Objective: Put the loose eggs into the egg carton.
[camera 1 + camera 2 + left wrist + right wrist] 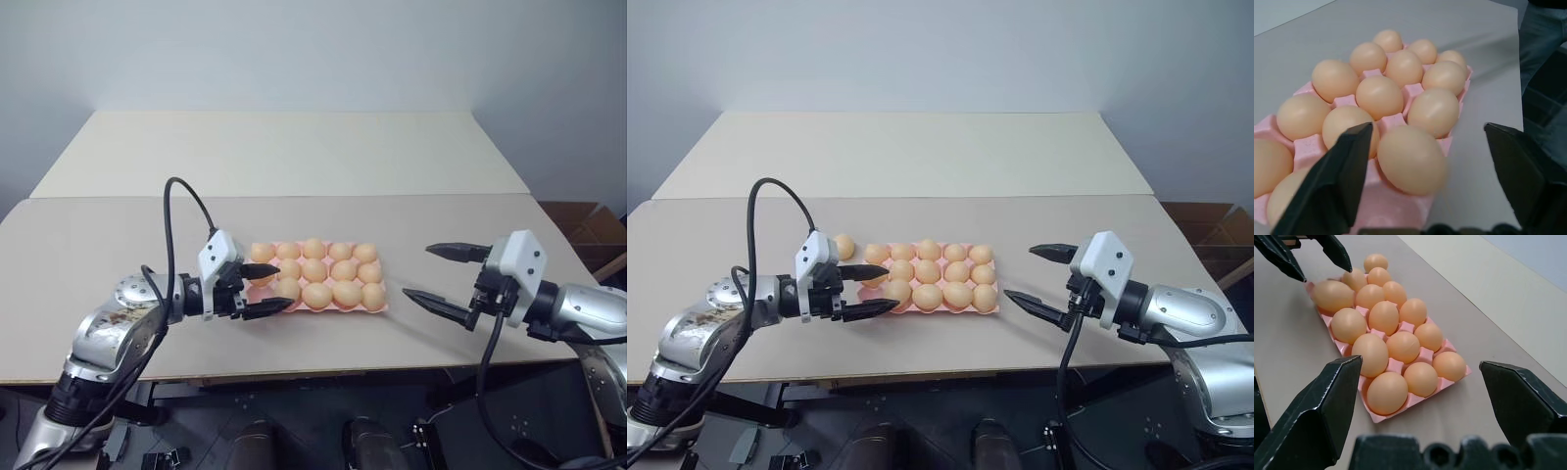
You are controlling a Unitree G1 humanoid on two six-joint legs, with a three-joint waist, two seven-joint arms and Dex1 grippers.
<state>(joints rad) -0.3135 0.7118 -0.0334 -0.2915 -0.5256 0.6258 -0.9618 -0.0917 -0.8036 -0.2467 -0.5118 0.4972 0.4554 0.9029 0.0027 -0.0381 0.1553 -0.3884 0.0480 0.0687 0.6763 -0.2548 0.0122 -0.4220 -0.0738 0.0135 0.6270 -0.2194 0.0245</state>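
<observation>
— Nearest to the head camera come the two arms, low in the frame; starting at the left, what does the left gripper [263,290] do?

— It sits at the left end of the egg carton [378,308]; its two black fingers [1334,186] stand apart, clasping nothing; in its wrist view an egg [1411,159] beside the empty near corner cup lies between the spread fingers, and I cannot tell whether either finger touches it.

— And the carton itself?

— Pink, flat, without a lid, resting on the table [98,255] between the two grippers, about the middle of the near board; its cups look full in three rows but for the near left corner, and the right wrist view counts the eggs plainly, the closest one [1387,392] at the near right corner.

— Any egg outside it?

— One loose egg [844,246] lies on the table just beyond the carton's left end, behind the left gripper; it shows again at the far end of the row in the right wrist view [1375,262].

— Then the right side?

— Right gripper [436,274] hovers over the table a little apart from the carton's right end; its fingers [1312,421] are spread wide and hold nothing, pointing toward the carton; a cardboard box [588,230] sits beyond the table's right edge.
</observation>
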